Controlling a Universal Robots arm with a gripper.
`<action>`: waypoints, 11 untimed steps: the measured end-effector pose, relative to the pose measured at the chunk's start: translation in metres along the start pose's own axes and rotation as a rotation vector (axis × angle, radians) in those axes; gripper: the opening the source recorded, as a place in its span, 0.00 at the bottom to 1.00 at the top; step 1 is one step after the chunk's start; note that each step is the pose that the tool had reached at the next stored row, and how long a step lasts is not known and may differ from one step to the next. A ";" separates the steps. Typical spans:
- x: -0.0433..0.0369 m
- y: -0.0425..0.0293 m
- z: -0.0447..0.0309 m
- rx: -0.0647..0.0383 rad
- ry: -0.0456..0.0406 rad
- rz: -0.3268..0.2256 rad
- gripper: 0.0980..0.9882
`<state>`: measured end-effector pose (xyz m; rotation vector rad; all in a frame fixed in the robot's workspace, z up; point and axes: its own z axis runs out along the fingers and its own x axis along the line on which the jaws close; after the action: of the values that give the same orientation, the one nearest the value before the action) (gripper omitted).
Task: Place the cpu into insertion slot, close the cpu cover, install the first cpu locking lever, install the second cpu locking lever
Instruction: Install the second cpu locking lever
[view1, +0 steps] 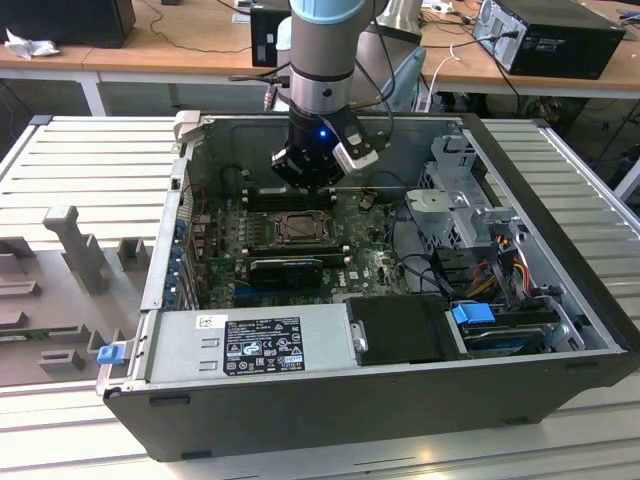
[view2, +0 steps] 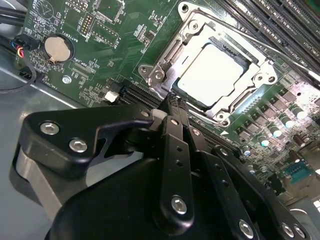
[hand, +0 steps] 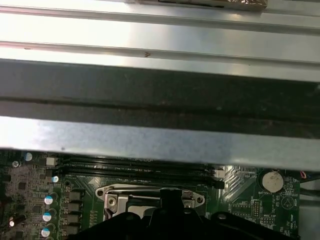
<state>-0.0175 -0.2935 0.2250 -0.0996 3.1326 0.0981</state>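
Observation:
The cpu (view2: 212, 70), pale silvery-grey, lies flat in the insertion slot (view1: 300, 228) on the green board. The cpu cover (view2: 200, 32) is down over it, with the chip showing through its window. A thin metal lever rod (view2: 265, 45) runs along the socket side nearest the memory slots. My gripper (view2: 172, 100) is shut with nothing between its fingers, and its tips are at the socket's edge, just off the cover's corner. In the exterior view the gripper (view1: 312, 170) hangs inside the open case just behind the socket. The first wrist view has the gripper (hand: 170, 196) over the slot's metal rim (hand: 115, 200).
Long black memory slots (view2: 280, 20) run beside the socket. A coin battery (view2: 55, 47) sits on the board. A black finned card (view1: 285, 270), the power supply (view1: 250, 345) and a drive cage (view1: 465, 200) crowd the case. The case wall (hand: 160, 100) rises close behind.

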 end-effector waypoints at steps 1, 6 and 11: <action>0.0000 -0.0004 0.0000 0.000 0.0000 0.000 0.01; 0.0001 -0.0022 -0.0001 0.000 0.0000 0.000 0.01; 0.0000 -0.0035 -0.0002 0.000 0.0000 0.000 0.01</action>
<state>-0.0172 -0.2970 0.2249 -0.0995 3.1325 0.0982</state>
